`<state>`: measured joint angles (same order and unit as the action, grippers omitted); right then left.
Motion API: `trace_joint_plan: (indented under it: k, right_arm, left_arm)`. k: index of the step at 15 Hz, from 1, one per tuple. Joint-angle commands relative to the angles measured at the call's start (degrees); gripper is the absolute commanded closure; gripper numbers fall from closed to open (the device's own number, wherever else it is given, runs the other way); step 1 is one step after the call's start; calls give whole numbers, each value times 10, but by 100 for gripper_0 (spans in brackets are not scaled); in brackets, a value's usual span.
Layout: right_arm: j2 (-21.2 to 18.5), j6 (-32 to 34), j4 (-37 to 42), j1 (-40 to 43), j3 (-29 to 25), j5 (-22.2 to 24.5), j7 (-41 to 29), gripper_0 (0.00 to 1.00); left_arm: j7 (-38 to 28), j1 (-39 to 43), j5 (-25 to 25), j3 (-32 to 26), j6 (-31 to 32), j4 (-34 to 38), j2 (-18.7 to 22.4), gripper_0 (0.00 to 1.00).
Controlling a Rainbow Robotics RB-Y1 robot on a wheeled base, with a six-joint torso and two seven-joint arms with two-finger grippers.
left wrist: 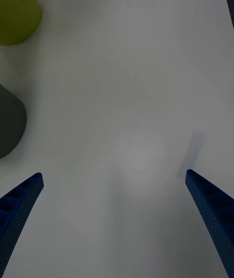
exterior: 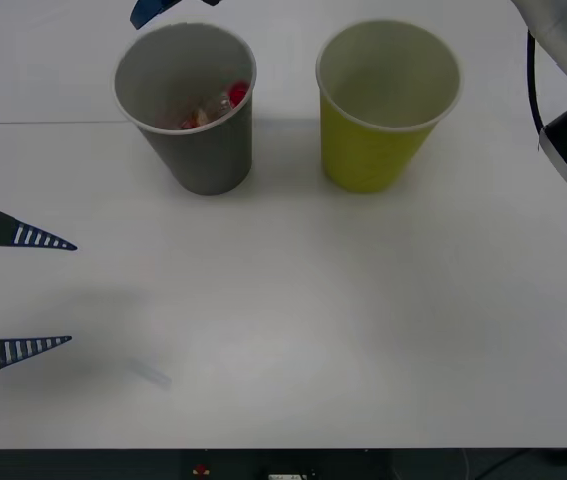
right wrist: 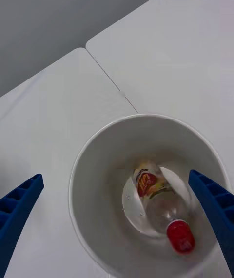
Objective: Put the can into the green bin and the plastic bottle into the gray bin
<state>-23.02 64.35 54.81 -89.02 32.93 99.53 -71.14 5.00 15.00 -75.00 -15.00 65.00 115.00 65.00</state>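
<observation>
Bottle point(right wrist: 163, 200) is lying at the bottom of the gray bin point(exterior: 203, 160), red cap showing through the mouth, so that half looks done to me. My right pincer point(right wrist: 117, 219) is hanging directly over that bin with its fingers spread wide and gripping nothing; I'm catching a blue fingertip of it above the bin's far rim in the front view. Left pincer point(exterior: 48, 293) is idling low over the tabletop point(exterior: 313, 320) at the left edge, also released and empty.

I'm not spotting a can anywhere, and I'm looking into the green bin point(exterior: 383, 150) from the front and only making out its pale inside, so I can't say if the can is already in there.

For the step I'm on, I'm thinking the clean way out is lifting the right arm straight up before swinging it away, so the fingers aren't clipping the rim and tipping the bin.
</observation>
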Motion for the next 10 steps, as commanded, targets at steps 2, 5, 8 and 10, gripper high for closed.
trace_joint_plan:
  k: [2,5,8,10]
  right_arm:
    - [-36,47,47,35,-54,-6,21,0]
    - [-73,55,100,76,-81,-23,36,0]
    - [-121,61,175,143,-111,-53,62,0]
    - [-143,87,225,182,-144,-54,67,0]
  left_arm:
    - [0,0,0,0,0,0,0,0]
    - [0,0,0,0,0,0,0,0]
    - [0,0,0,0,0,0,0,0]
    - [0,0,0,0,0,0,0,0]
